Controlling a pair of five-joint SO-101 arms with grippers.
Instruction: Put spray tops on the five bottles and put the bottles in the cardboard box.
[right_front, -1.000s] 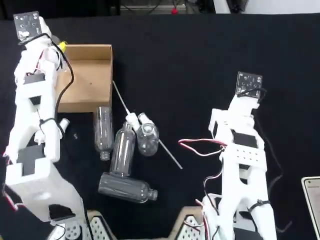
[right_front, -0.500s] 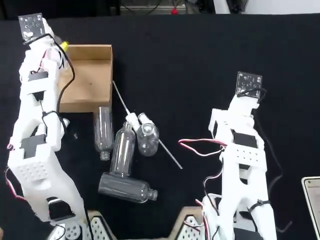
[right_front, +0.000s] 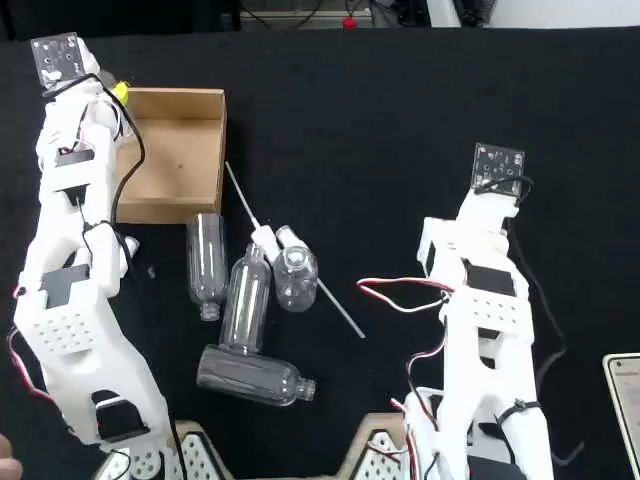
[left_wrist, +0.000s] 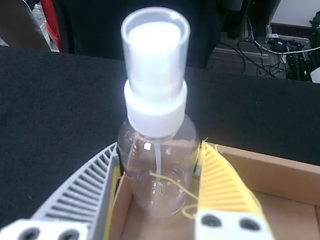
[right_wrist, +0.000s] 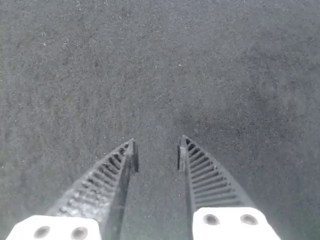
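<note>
My left gripper (left_wrist: 159, 146) is shut on a clear bottle (left_wrist: 156, 175) that wears a white spray top (left_wrist: 156, 75). It holds the bottle upright over a corner of the cardboard box (left_wrist: 272, 172). In the high view this gripper (right_front: 118, 95) sits at the far left edge of the box (right_front: 175, 150). Several clear bottles without tops lie on the black table, among them one near the box (right_front: 207, 262) and one closest to the arm bases (right_front: 250, 375). Two white spray tops with long tubes (right_front: 264, 240) lie among them. My right gripper (right_wrist: 156, 152) is open above bare table.
The right arm (right_front: 485, 290) stands well to the right of the bottles, with a red and white cable (right_front: 400, 295) looping off it. A light-coloured object (right_front: 625, 375) shows at the right edge. Black table stretches between the bottles and the right arm.
The left arm has shifted slightly along the box's left side with the bottle in its gripper. The right arm and the loose bottles have not moved.
</note>
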